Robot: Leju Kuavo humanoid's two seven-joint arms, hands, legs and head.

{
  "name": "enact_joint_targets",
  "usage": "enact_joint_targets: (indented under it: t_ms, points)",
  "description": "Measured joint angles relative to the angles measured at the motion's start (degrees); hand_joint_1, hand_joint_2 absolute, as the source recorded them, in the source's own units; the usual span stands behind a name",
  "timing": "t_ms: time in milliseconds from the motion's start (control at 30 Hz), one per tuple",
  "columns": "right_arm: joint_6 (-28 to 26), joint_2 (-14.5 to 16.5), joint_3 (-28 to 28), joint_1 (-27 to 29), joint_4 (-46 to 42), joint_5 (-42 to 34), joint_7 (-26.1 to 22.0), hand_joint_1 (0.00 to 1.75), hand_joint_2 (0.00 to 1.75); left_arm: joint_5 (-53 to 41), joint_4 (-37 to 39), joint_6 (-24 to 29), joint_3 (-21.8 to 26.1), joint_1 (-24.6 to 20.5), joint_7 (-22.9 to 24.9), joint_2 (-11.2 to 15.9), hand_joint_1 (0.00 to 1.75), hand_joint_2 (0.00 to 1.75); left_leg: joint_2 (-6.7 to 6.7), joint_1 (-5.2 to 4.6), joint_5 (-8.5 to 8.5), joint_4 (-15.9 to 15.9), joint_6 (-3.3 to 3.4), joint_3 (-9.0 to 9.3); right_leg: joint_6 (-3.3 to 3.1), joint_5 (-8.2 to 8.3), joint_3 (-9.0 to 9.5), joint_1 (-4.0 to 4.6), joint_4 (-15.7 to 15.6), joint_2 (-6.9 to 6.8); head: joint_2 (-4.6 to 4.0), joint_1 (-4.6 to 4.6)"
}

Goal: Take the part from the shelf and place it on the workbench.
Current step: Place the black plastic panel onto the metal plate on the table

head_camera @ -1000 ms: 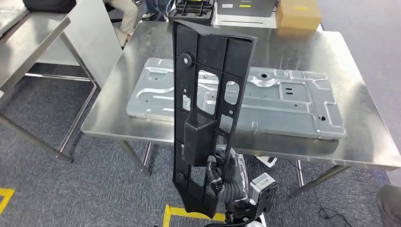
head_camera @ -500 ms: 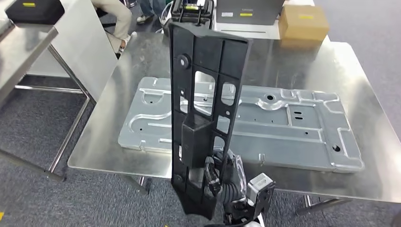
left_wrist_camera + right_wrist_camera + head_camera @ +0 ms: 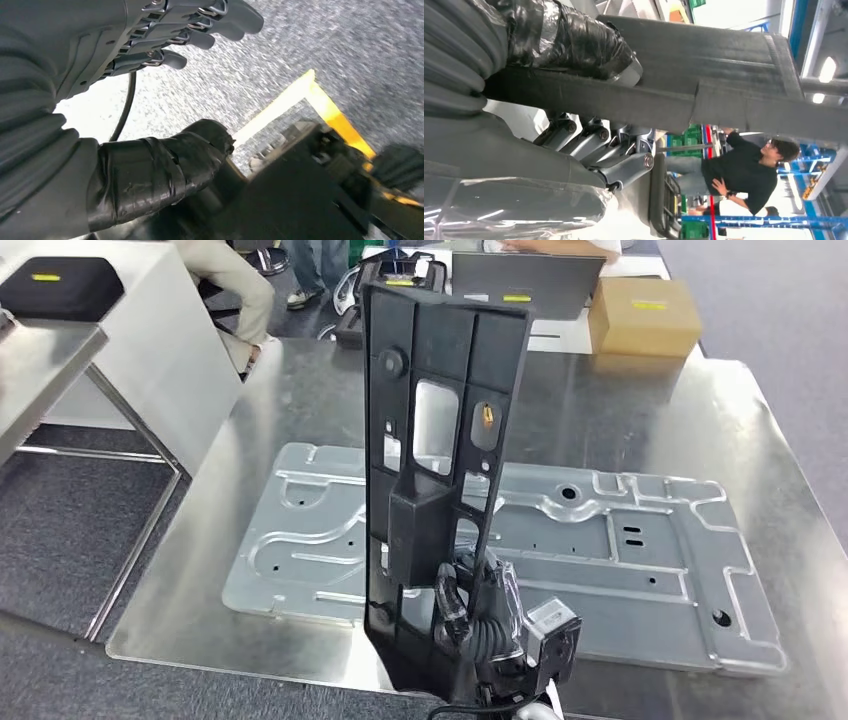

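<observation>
A long black plastic part [image 3: 440,440] with ribs and cut-outs stands upright in front of me. My right hand [image 3: 480,620] grips it near its lower end, just above the near edge of the steel workbench [image 3: 640,410]. The right wrist view shows the thumb [image 3: 569,40] on one face of the part [image 3: 704,100] and the fingers [image 3: 594,145] wrapped behind it. My left hand [image 3: 165,45] hangs over the grey floor with its fingers apart and nothing in it.
A large stamped metal plate [image 3: 600,540] covers the workbench's near half. A cardboard box [image 3: 645,315] and dark cases sit beyond the far edge. A second steel table [image 3: 40,370] and a white panel [image 3: 170,340] stand to the left. People [image 3: 744,175] stand beyond.
The whole view has shifted: I have come closer to the workbench, which now lies lower and larger in the picture. The part stays upright in my right hand.
</observation>
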Motion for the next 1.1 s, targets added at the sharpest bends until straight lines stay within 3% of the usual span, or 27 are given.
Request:
enact_joint_targets:
  t_ms: [67,167,200,233,267,333,367,467,500,567,667,700,733,767,800,867,900,933,1033,1100]
  points:
    - [0.0,0.02,0.0,-1.02,-0.39,0.46,0.48,1.75,1.75,0.15,-0.01,-0.03,0.0,-0.18,0.0,-0.02,0.0,1.75,0.26,0.16,-1.22,3.65,-0.47,-1.86,-0.41,-0.04,0.41,-0.08,-0.42,-0.06,0.0,-0.11]
    - [0.1,0.03,0.0,-1.56,-0.55,0.6,0.76,1.75,1.75,0.25,-0.01,-0.03,0.0,-0.27,0.0,-0.08,0.0,1.75,0.53,0.26,-5.75,13.35,-1.13,-7.27,-0.79,-0.27,0.64,0.22,-0.61,-0.2,0.0,-0.17]
    - [0.13,0.03,0.0,-1.57,-0.55,0.6,0.79,1.75,1.75,0.27,-0.01,-0.05,0.0,-0.24,0.0,-0.1,0.0,1.75,0.55,0.26,-6.33,14.88,-1.15,-8.43,-0.85,-0.31,0.64,0.36,-0.6,-0.2,0.0,-0.17]
    - [0.16,0.03,0.0,-1.58,-0.55,0.6,0.8,1.75,1.75,0.32,-0.01,-0.08,0.0,-0.23,0.0,-0.11,0.0,1.75,0.57,0.24,-5.73,14.46,-1.02,-8.66,-0.9,-0.32,0.64,0.51,-0.58,-0.16,0.0,-0.18]
    - [0.2,0.03,0.0,-1.6,-0.55,0.6,0.81,1.75,1.75,0.39,-0.01,-0.11,0.0,-0.25,-0.01,-0.13,0.0,1.75,0.58,0.19,-4.08,12.1,-0.73,-7.92,-0.94,-0.3,0.65,0.65,-0.57,-0.11,0.0,-0.17]
    - [0.34,0.03,0.0,-1.64,-0.54,0.57,0.8,1.75,1.75,0.57,-0.01,-0.2,0.0,-0.39,-0.07,-0.12,0.0,1.75,0.65,-0.11,-0.13,4.74,0.13,-5.01,-0.94,-0.07,0.69,0.82,-0.61,-0.06,0.0,-0.14]
    - [0.44,0.04,0.0,-1.67,-0.5,0.52,0.8,1.75,1.75,0.63,-0.01,-0.23,0.0,-0.49,-0.11,-0.12,0.0,1.75,0.7,-0.36,0.56,2.09,0.55,-4.16,-0.8,0.15,0.67,0.81,-0.68,-0.07,0.0,-0.14]
    - [0.77,0.08,0.0,-1.79,-0.39,0.38,0.79,1.75,1.75,0.69,0.01,-0.27,0.0,-0.55,-0.17,-0.1,0.0,1.75,0.65,-0.91,1.92,0.21,1.37,-4.31,0.18,1.01,0.61,0.67,-1.08,-0.12,0.0,-0.28]
    - [0.84,0.09,0.0,-1.82,-0.36,0.37,0.79,1.75,1.75,0.7,0.01,-0.29,0.0,-0.49,-0.17,-0.13,0.0,1.75,0.71,-0.73,3.3,-0.21,1.55,-4.28,0.54,1.08,0.62,0.69,-1.18,-0.11,0.0,-0.31]
    - [0.91,0.08,0.0,-1.84,-0.28,0.37,0.79,1.75,1.75,0.75,0.0,-0.37,0.0,-0.52,-0.21,-0.22,0.0,1.75,0.95,-0.35,5.21,-1.19,1.98,-4.65,1.14,-1.28,0.11,0.73,0.19,-0.1,0.0,-0.15]
    - [1.08,0.07,0.01,-1.84,0.03,0.26,0.79,1.75,1.75,0.93,0.01,-0.43,0.0,-0.62,-0.32,-0.39,0.0,1.75,1.14,-0.19,6.9,-1.58,2.41,-6.53,1.65,-9.27,-2.04,0.57,9.37,-0.16,0.0,0.15]
    - [1.15,0.07,0.01,-1.82,0.15,0.19,0.79,1.75,1.75,1.02,0.0,-0.43,0.0,-0.57,-0.32,-0.43,0.0,1.75,1.16,-0.19,7.3,-1.53,2.38,-7.26,1.8,-10.52,-2.38,0.54,12.34,-0.17,0.0,0.18]
    - [1.23,0.05,0.01,-1.82,0.27,0.13,0.79,1.75,1.75,1.08,0.0,-0.43,0.0,-0.53,-0.28,-0.47,0.0,1.75,1.18,-0.19,7.69,-1.45,2.31,-7.96,1.93,-10.47,-2.0,0.51,13.82,-0.19,0.0,0.18]
    - [1.31,0.04,0.0,-1.82,0.37,0.09,0.79,1.75,1.75,1.11,0.0,-0.43,0.0,-0.51,-0.19,-0.51,0.0,1.75,1.2,-0.18,8.11,-1.33,2.2,-8.62,2.01,-9.46,-0.71,0.46,13.42,-0.22,0.0,0.18]
    - [1.36,0.03,0.0,-1.83,0.45,0.08,0.79,1.75,1.75,1.11,-0.01,-0.43,0.0,-0.5,-0.09,-0.56,0.0,1.75,1.2,-0.17,8.47,-1.15,2.04,-9.21,2.05,-8.08,1.66,0.4,10.91,-0.27,0.0,0.18]
    - [1.46,0.03,0.0,-1.95,0.52,0.08,0.79,1.75,1.75,1.08,-0.01,-0.43,0.0,-0.5,0.09,-0.64,0.0,1.75,1.15,-0.24,8.99,-0.52,1.58,-10.15,1.85,-7.19,7.46,0.41,2.97,-0.34,0.0,0.16]
    - [1.52,0.03,0.0,-2.02,0.53,0.08,0.78,1.75,1.75,1.06,-0.01,-0.43,0.0,-0.51,0.13,-0.66,0.0,1.75,1.12,-0.31,9.19,-0.21,1.29,-10.43,1.59,-7.46,9.41,0.5,-0.06,-0.33,0.0,0.13]
    - [1.56,0.03,0.0,-2.08,0.53,0.08,0.77,1.75,1.75,1.05,-0.01,-0.43,0.0,-0.51,0.16,-0.67,0.0,1.75,1.09,-0.39,9.39,0.02,0.98,-10.61,1.25,-7.98,10.32,0.62,-1.7,-0.28,0.0,0.12]
    - [1.62,0.04,0.0,-2.12,0.55,0.08,0.73,1.75,1.75,1.04,0.01,-0.43,0.0,-0.49,0.2,-0.67,0.0,1.75,1.04,-0.28,9.74,0.28,-0.04,-10.9,-0.09,-7.56,10.09,0.71,-2.27,-0.29,0.0,0.2]
    - [1.63,0.07,0.0,-2.16,0.55,0.08,0.72,1.75,1.75,1.03,0.01,-0.43,0.0,-0.47,0.2,-0.67,0.0,1.75,1.05,-0.09,7.47,3.02,-0.73,-12.13,-0.98,-6.87,9.72,0.55,-2.53,-0.46,0.0,-0.03]
